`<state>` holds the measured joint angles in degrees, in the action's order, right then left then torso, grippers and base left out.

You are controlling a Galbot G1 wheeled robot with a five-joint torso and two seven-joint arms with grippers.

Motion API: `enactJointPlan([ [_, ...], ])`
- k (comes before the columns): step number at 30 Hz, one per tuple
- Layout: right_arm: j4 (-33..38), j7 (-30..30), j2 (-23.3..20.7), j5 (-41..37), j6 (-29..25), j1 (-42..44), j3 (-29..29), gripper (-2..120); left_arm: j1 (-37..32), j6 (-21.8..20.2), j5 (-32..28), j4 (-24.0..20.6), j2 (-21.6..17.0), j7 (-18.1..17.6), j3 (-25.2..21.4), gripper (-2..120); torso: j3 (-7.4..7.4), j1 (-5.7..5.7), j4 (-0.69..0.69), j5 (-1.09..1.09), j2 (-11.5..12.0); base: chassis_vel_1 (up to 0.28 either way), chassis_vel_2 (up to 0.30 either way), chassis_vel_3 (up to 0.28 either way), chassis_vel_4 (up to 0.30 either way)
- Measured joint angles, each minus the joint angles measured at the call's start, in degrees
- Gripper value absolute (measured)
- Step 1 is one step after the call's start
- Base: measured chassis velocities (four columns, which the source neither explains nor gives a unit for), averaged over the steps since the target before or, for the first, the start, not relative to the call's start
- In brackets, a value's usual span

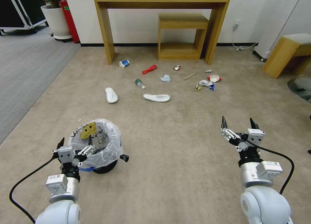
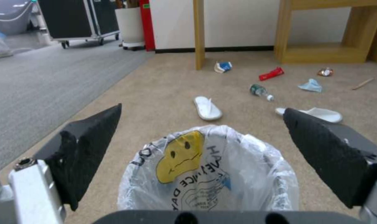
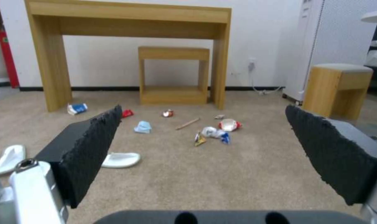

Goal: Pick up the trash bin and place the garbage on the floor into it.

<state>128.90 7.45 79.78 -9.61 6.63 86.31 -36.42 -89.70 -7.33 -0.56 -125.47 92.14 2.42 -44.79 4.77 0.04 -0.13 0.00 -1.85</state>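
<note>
The trash bin (image 1: 97,144), lined with a crinkly white bag showing a yellow face, stands on the beige floor (image 1: 175,146) at my near left. My left gripper (image 1: 76,141) is open at the bin's near rim, and one finger overlaps the bag. In the left wrist view the bin (image 2: 209,174) sits low between the spread fingers (image 2: 93,146). My right gripper (image 1: 238,122) hovers open over bare carpet at the right. The garbage lies farther off: two white slippers (image 1: 111,95) (image 1: 157,97), a bottle (image 1: 139,83), a red wrapper (image 1: 149,69), a carton (image 1: 124,63), a mask (image 1: 165,78), a can (image 1: 177,67), a stick (image 1: 190,76) and crumpled paper (image 1: 204,83).
A wooden console table (image 1: 107,29) with a small wooden shelf (image 1: 183,36) under it stands at the wall behind the litter. A wooden stool (image 1: 286,53) is at the far right. Grey carpet (image 1: 26,68) runs along the left, with a white plant pot (image 1: 58,23).
</note>
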Motion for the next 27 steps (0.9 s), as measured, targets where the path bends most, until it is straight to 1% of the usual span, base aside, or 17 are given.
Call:
enactJointPlan([
  [18, -0.9, -0.1, 0.5, 0.3, -0.2, -0.5, 0.5, 100, -0.1, 0.1, 0.1, 0.1, 0.0, -0.1, 0.1, 100, 0.00, 0.00, 0.00, 0.00, 0.0, -0.006, 0.009, 0.007, -0.007],
  [27, -1.1, -0.1, 0.7, 0.5, -0.1, -0.7, 0.6, 100, -0.2, 0.3, 0.2, 0.1, 0.0, -0.1, 0.1, 100, 0.00, 0.00, 0.00, 0.00, 0.0, -0.063, 0.058, 0.066, -0.064],
])
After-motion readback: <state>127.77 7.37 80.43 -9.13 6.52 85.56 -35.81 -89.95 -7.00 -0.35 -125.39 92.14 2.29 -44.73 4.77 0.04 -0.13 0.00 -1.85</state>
